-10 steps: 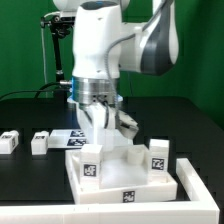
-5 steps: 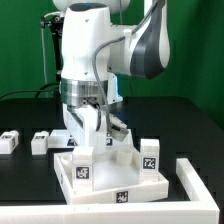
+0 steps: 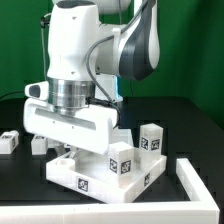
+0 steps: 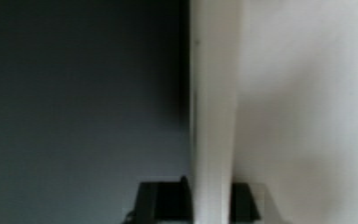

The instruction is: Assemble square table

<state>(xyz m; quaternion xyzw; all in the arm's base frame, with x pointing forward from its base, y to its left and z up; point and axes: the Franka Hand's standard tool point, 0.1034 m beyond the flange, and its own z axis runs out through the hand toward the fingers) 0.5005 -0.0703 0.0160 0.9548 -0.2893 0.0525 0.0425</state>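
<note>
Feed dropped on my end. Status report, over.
Gripper shut on table top rim. Two standing legs on it, two loose legs at exterior view's left. Border rail near its corner.

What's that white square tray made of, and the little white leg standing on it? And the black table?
The square table top looks like smooth white plastic: even colour, crisp moulded rim. The leg looks the same, with a black-and-white tag, probably a printed sticker. The black table looks matte, maybe cloth or a mat; I cannot tell.
</note>
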